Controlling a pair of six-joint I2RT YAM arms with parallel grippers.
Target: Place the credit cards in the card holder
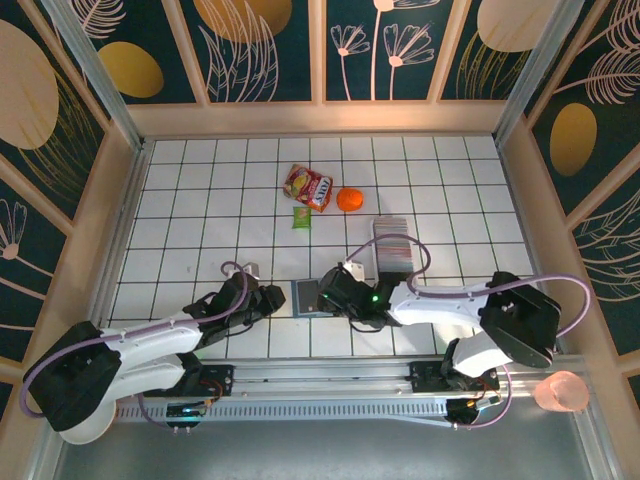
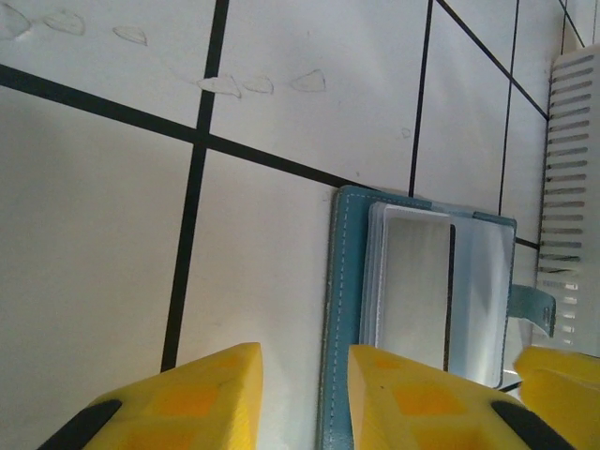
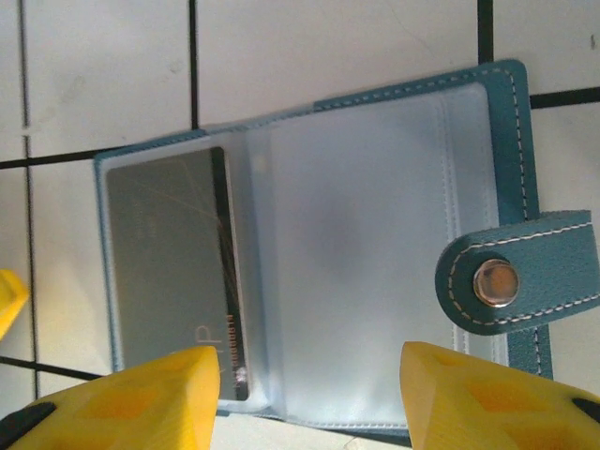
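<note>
Expect a soft, light card holder with slick clear sleeves, likely to slide or flop on the tiled worktop unless pinned at its stitched teal edge or by the snap strap. Treat the credit cards as thin, stiff and slippery; best pinched by a short edge and fed flat into a sleeve mouth. Note one grey card already seated in a sleeve. Find the holder lying open and flat between both hands, near the arms' bases. Read the left hand as narrowly parted, gripping nothing, one finger over the holder's edge; contact impossible to tell. Read the right hand as well apart above the holder, holding nothing.
</note>
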